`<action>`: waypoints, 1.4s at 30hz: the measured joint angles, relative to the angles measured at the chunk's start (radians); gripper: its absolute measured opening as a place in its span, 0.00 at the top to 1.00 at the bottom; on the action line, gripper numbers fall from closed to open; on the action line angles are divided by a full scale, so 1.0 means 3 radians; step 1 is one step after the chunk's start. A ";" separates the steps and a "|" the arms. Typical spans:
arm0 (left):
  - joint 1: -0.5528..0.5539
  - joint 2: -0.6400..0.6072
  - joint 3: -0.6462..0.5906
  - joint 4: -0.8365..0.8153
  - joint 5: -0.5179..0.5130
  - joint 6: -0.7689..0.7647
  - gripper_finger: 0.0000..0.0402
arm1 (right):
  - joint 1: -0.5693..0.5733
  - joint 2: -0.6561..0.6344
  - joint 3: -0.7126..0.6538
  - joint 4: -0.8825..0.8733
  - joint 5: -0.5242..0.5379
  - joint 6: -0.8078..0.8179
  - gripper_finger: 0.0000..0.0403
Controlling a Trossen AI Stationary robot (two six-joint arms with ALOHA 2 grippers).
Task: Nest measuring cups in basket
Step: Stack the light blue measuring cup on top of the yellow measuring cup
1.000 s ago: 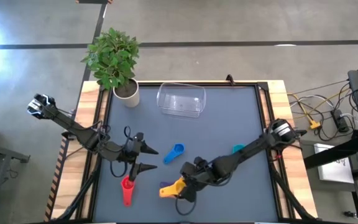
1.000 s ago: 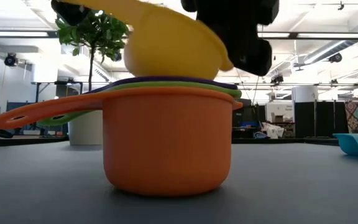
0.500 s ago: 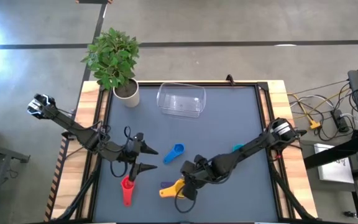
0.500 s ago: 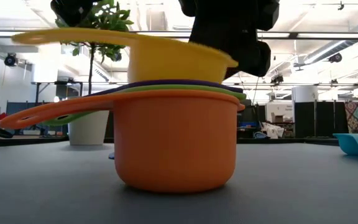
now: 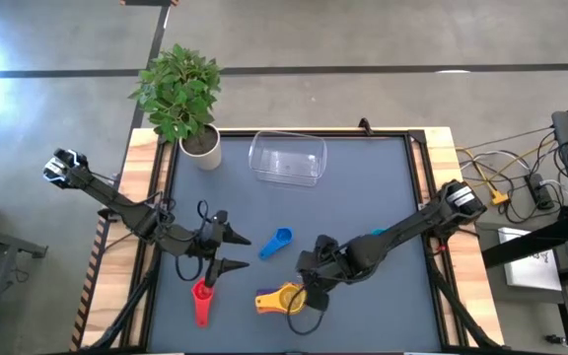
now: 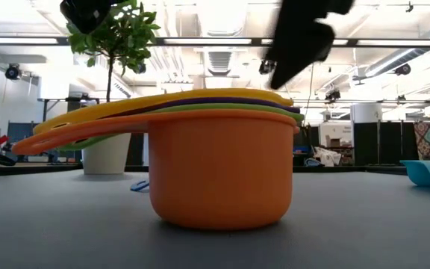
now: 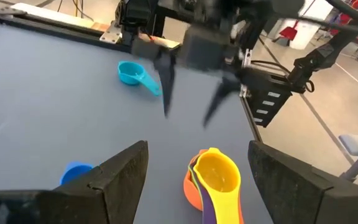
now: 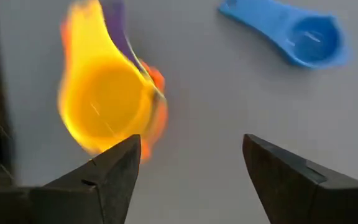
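Note:
A nested stack of measuring cups (image 5: 282, 299) rests on its orange bottom cup (image 6: 219, 175) near the table's front edge. Green and purple rims lie in it, and the yellow cup (image 8: 104, 106) is on top. My right gripper (image 8: 191, 143) hangs open just above and to the right of the stack (image 7: 210, 180), touching nothing. A blue cup (image 5: 276, 243), a red cup (image 5: 201, 301) and a teal cup (image 7: 135, 74) lie loose on the mat. My left gripper (image 5: 237, 251) waits open at the centre-left. The clear basket (image 5: 287, 158) stands at the far middle.
A white plant pot (image 5: 202, 148) with a leafy plant stands at the far left corner, beside the basket. The teal cup (image 5: 378, 235) lies partly under my right arm. The blue cup lies between the stack and the basket.
My right gripper has opened and let go of the yellow cup, then gone up and toward the table's right edge. The yellow cup, held tilted above the stack, has dropped level into it. The stack has slid slightly sideways.

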 joint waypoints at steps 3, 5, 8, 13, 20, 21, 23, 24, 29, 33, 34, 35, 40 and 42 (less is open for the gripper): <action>-0.0016 0.0000 0.0000 -0.0059 -0.0001 -0.0060 0.35 | 0.0014 -0.0160 -0.0020 -0.0758 0.0086 -0.0015 0.32; -0.0037 0.0000 -0.0002 -0.0106 -0.0002 -0.0087 0.35 | 0.0018 -0.0257 -0.0078 -0.1283 0.0187 0.0162 0.33; -0.0066 0.0003 -0.0027 -0.0112 -0.0001 -0.0107 0.35 | 0.0024 -0.0419 -0.0212 -0.1818 0.0463 0.0682 0.35; -0.0072 0.0088 -0.0036 -0.0098 -0.0003 -0.0109 0.35 | 0.0010 -0.0833 -0.0623 -0.1930 0.0501 0.1208 0.40; -0.0080 0.0231 -0.0036 -0.0070 -0.0003 -0.0144 0.35 | -0.0102 -0.1544 -0.1441 -0.1826 0.0429 0.1769 0.47; -0.0080 0.0245 -0.0036 -0.0072 -0.0001 -0.0144 0.35 | -0.0125 -0.1653 -0.1568 -0.1775 0.0407 0.1810 0.48; -0.0080 0.0271 -0.0036 -0.0072 -0.0002 -0.0146 0.35 | -0.0163 -0.1855 -0.1774 -0.1658 0.0335 0.1861 0.50; -0.0080 0.0280 -0.0036 -0.0072 -0.0002 -0.0154 0.35 | -0.0181 -0.1946 -0.1865 -0.1598 0.0291 0.1869 0.51; -0.0080 0.0311 -0.0036 -0.0071 -0.0004 -0.0170 0.35 | -0.0260 -0.2204 -0.2159 -0.1425 0.0118 0.1869 0.53; -0.0080 0.0318 -0.0036 -0.0027 -0.0020 -0.0170 0.35 | -0.0293 -0.2206 -0.2331 -0.1423 0.0058 0.1868 0.52; -0.0080 0.0318 -0.0036 -0.0008 -0.0020 -0.0171 0.35 | -0.0306 -0.2182 -0.2360 -0.1414 0.0051 0.1866 0.51; -0.0080 0.0318 -0.0036 -0.0002 -0.0022 -0.0170 0.35 | -0.0315 -0.2147 -0.2380 -0.1400 0.0046 0.1858 0.51; -0.0080 0.0318 -0.0036 0.0005 -0.0029 -0.0170 0.35 | -0.0368 -0.1957 -0.2443 -0.1131 -0.0006 0.1605 0.48; -0.0080 0.0318 -0.0036 0.0006 -0.0031 -0.0170 0.35 | -0.0414 -0.1874 -0.2465 -0.1055 -0.0015 0.1506 0.47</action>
